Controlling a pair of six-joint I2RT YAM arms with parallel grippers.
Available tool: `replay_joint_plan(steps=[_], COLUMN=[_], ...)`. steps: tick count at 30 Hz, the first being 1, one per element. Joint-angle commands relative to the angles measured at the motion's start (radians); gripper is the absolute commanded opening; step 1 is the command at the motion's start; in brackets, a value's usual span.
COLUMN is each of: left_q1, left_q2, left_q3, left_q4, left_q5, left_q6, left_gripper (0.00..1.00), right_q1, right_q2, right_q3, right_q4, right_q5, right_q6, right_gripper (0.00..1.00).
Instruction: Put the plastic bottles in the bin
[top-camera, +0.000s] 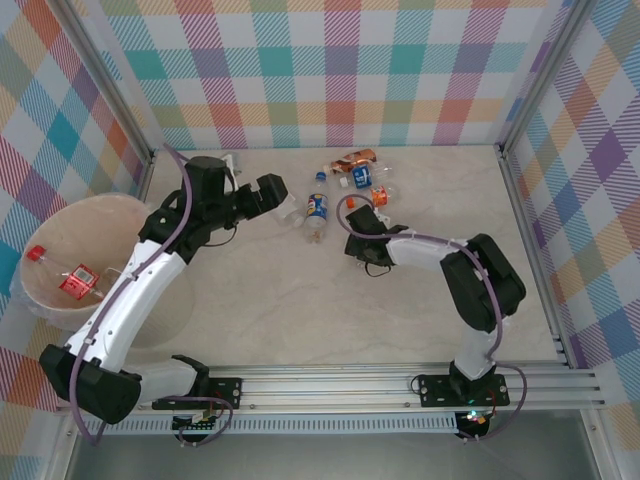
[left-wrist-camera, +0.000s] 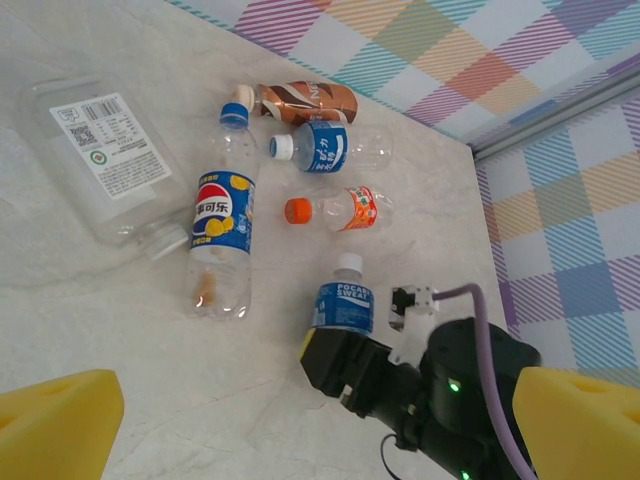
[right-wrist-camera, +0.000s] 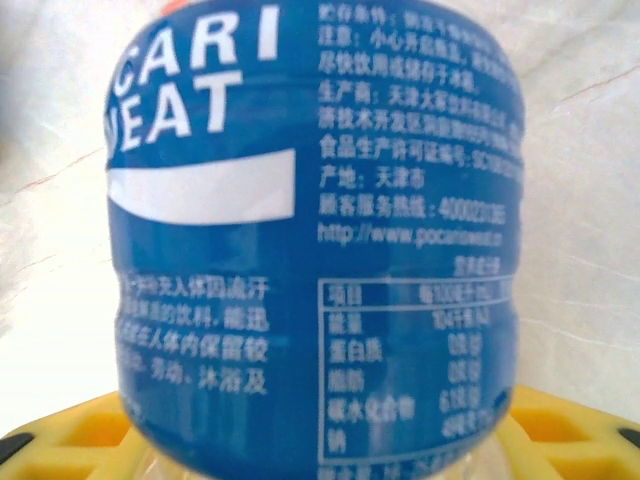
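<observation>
My right gripper (top-camera: 360, 224) is shut on a blue-labelled, white-capped plastic bottle (right-wrist-camera: 310, 240) lying on the table, its yellow pads (right-wrist-camera: 60, 440) pressed against the bottle's lower sides. The left wrist view has that bottle (left-wrist-camera: 345, 305) in front of the black right gripper (left-wrist-camera: 350, 365). My left gripper (left-wrist-camera: 318, 425) hangs open and empty high over the table, well to the left of this spot (top-camera: 283, 200). Loose bottles lie beyond: a Pepsi one (left-wrist-camera: 220, 230), an orange-capped one (left-wrist-camera: 345, 208), a blue-labelled one (left-wrist-camera: 325, 148), a brown crushed one (left-wrist-camera: 305, 100) and a flat clear one (left-wrist-camera: 110, 160). The bin (top-camera: 110, 225) stands far left with a red-labelled bottle (top-camera: 75, 282) inside.
Checked walls with metal posts (top-camera: 510, 150) close the table at the back and sides. An aluminium rail (top-camera: 330, 385) carrying both arm bases runs along the near edge. Bare tabletop (top-camera: 300, 310) stretches between the bottles and the rail.
</observation>
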Motion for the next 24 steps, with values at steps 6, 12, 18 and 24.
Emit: replay_joint_plan(steps=[6,12,18,24], left_q1=[-0.057,-0.102,-0.191,-0.264], left_q2=[0.087,0.161,0.247,0.321], left_q3=[0.076,0.081,0.107,0.128], left_q4=[0.027,0.128,0.252,0.324], left_q5=[0.013,0.174,0.285,0.287], left_q6=[0.002,-0.014,0.007,-0.001], left_gripper=[1.00,1.00,1.00,1.00], right_q1=[0.003,0.006,0.005,0.004], right_q2=[-0.282,-0.505,-0.660,-0.694], right_q3=[-0.152,-0.295,-0.368,-0.387], right_q4=[0.228,0.371,0.439,0.457], right_q5=[-0.059,-0.147,-0.378,-0.458], right_q6=[-0.227,-0.352,-0.471,-0.472], right_gripper=[0.41,0.37,0.41,0.37])
